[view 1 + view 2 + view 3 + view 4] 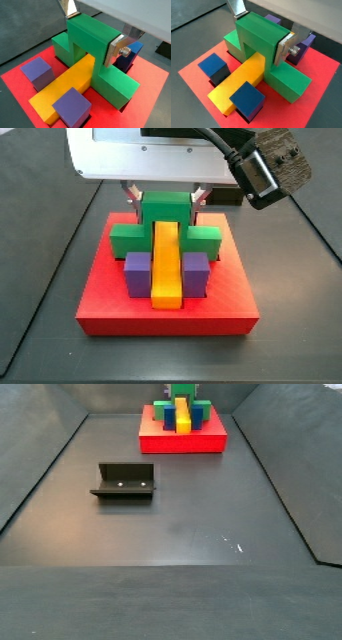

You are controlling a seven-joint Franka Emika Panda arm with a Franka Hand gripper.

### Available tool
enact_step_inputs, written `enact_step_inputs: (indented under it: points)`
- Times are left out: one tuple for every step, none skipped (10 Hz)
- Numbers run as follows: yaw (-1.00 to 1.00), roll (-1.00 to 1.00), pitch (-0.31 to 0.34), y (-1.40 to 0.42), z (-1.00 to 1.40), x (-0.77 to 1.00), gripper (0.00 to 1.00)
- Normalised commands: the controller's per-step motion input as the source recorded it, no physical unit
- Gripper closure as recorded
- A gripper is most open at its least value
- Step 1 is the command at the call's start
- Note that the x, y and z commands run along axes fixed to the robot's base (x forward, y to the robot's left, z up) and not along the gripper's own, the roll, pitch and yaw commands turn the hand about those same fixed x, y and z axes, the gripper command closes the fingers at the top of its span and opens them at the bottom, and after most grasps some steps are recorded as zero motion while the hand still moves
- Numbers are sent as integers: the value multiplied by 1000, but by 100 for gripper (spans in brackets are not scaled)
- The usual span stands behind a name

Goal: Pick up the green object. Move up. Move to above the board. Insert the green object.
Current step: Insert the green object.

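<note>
— Position of the green object (100,55)?

— Held just over the board (150,107), raised centre cube arching over the yellow bar (63,90), one lower side cube to each side of that bar. Same seen in a side view (166,213): green at the board's rear half, straddling the bar.

— Jaws?

— Pinching the green object at its raised centre cube. Gripper (93,30) directly above the board; flat silver fingers (117,50) pressed against opposite faces of the cube (one plate with a bolt head plainly shown, the opposite plate only partly in view). Confirmed in both wrist views (263,29).

— Remaining pieces on the board?

— Purple cube (37,71) and a second purple cube (72,106), one on each side of the yellow bar; blue cube (131,54) beyond the green object, just beside the bolted finger.

— Surroundings?

— Board (185,439) resting on the dark floor (174,524) at the far end of the enclosure. Fixture (124,481) standing well apart from the board, nearer the camera. Small pale mark on the floor, kind not discernible.
</note>
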Motion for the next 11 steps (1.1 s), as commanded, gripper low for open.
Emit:
enact_step_inputs:
  points:
    - [51,30,-26,0,-89,69,100]
    - [43,30,-13,0,-83,103,100]
    - [54,26,0,0,-51,151,100]
    - [29,26,0,0,-66,149,100]
    - [0,16,-16,0,-89,34,100]
    - [0,26,-41,0,-149,0,100]
    - [0,83,-93,-17,-314,-6,100]
    - [0,123,-96,-40,-389,-31,100]
    - [0,160,-93,-63,-414,-57,100]
    - [0,197,-123,-111,-394,-106,100]
    - [0,180,-133,-97,-414,-63,100]
